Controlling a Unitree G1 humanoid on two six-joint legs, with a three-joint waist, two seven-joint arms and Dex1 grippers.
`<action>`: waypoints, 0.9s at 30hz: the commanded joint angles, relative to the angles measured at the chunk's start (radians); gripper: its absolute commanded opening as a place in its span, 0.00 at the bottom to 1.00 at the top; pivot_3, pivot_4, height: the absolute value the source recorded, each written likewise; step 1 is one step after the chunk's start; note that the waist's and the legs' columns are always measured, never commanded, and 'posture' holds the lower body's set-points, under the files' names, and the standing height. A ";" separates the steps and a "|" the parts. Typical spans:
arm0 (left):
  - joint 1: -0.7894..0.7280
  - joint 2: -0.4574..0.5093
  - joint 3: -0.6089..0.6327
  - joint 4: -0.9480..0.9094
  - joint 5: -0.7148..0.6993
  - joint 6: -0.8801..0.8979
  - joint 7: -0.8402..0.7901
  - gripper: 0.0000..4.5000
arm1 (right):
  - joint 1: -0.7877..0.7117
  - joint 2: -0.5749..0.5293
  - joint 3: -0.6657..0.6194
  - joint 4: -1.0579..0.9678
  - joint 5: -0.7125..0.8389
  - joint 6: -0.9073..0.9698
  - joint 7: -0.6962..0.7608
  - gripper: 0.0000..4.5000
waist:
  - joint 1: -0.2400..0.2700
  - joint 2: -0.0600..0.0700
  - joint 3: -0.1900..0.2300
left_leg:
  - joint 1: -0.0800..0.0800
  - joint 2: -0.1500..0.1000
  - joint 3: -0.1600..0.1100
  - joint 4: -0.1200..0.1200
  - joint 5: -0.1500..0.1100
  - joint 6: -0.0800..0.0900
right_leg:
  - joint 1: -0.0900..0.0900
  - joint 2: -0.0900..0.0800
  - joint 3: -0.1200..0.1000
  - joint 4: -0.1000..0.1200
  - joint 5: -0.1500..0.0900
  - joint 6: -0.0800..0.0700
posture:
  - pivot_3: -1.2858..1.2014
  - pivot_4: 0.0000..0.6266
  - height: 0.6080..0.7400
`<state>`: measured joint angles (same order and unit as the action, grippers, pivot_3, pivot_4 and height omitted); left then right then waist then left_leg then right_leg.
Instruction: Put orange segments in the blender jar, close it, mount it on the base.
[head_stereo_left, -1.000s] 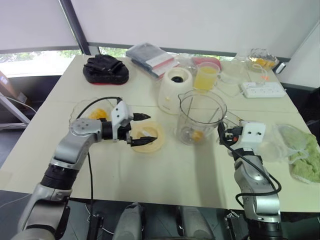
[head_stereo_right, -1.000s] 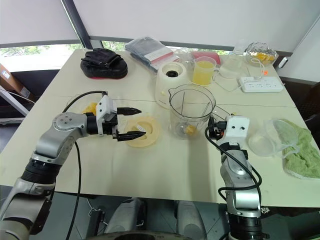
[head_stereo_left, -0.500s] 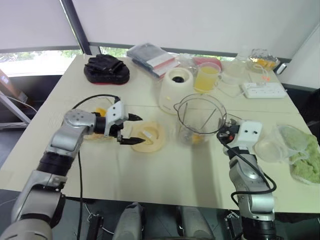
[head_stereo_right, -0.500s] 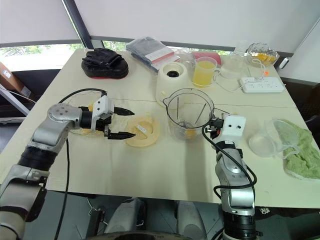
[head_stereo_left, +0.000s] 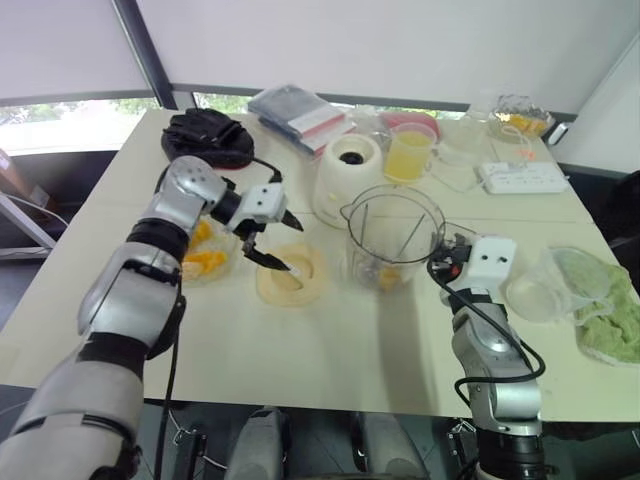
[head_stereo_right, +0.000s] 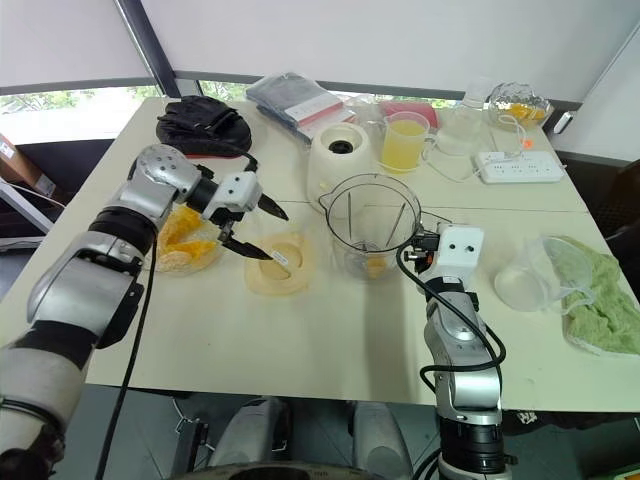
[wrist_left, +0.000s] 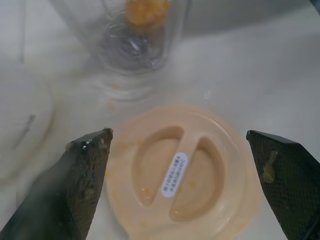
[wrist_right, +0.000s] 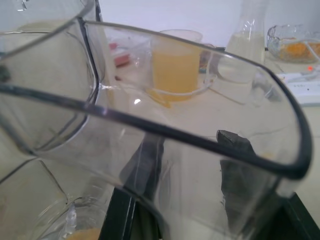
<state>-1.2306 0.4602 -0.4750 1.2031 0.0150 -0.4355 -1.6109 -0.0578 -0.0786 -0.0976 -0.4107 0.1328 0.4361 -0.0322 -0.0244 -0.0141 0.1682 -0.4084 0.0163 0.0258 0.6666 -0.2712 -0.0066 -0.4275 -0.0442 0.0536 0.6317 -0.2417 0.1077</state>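
**Inspector:** What do the wrist views add to the head views?

**Assessor:** The left wrist view looks down at a slant on the lid (wrist_left: 182, 170). It shows a white label on the lid's raised centre bar and an orange piece (wrist_left: 145, 10) at the bottom of the blender jar (head_stereo_left: 392, 235). The right wrist view looks through the jar's clear wall to a cup of juice (wrist_right: 175, 65) beyond. The head views give the layout. The bowl (head_stereo_left: 222, 272) of orange segments (head_stereo_left: 205, 262), the lid and the jar stand in a row across the table (head_stereo_left: 330, 350). The base (head_stereo_left: 350, 180) is just behind the jar.

**Inspector:** Edges and open room?

**Assessor:** The lid lies flat, apart from both bowl and jar. Bare table runs from the lid and jar to the near edge. A power strip (head_stereo_left: 525, 178) lies by the far edge. A clear tub (head_stereo_left: 535, 295) and a green cloth (head_stereo_left: 610, 310) lie to the right of the right hand (head_stereo_left: 445, 268).

**Inspector:** The hands?

**Assessor:** The left hand (head_stereo_left: 283, 243) hangs over the lid with its fingers wide apart, one to each side, holding nothing. Contact with the lid cannot be determined. The right hand is clamped on the jar's right side, with clear plastic between its fingers. The jar stands upright on the table, uncovered, not on the base.
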 joint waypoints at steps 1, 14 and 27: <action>-0.059 -0.004 -0.052 0.052 0.043 -0.065 -0.004 1.00 | -0.005 0.001 0.027 -0.123 0.029 0.027 0.026 0.30 | 0.001 0.000 0.000 | 0.000 0.000 0.000 0.000 0.000 0.000 | 0.000 0.000 0.000 0.000 0.000 0.000 | 0.52 0.24 1.00; -0.058 -0.061 -0.063 0.123 0.170 -0.137 -0.004 1.00 | -0.023 -0.002 0.078 -0.159 -0.062 0.033 -0.011 0.30 | 0.009 -0.002 0.002 | -0.002 0.000 0.000 0.000 0.000 0.000 | -0.001 -0.001 -0.001 -0.001 0.000 0.000 | 0.52 0.24 1.00; -0.050 -0.081 -0.031 0.143 0.299 -0.101 0.100 1.00 | -0.028 -0.030 0.097 -0.166 -0.157 0.020 -0.007 0.30 | 0.007 -0.002 0.002 | -0.002 0.000 -0.001 0.000 0.000 0.000 | -0.001 -0.001 -0.001 0.000 0.000 0.000 | 0.52 0.24 1.00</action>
<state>-1.2718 0.3808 -0.5246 1.3388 0.2939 -0.5463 -1.5294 -0.0598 -0.1066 0.0047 -0.5023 -0.0231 0.4935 -0.0439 -0.0170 -0.0160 0.1698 -0.4104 0.0158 0.0252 0.6669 -0.2712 -0.0066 -0.4284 -0.0452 0.0526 0.6314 -0.2416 0.1081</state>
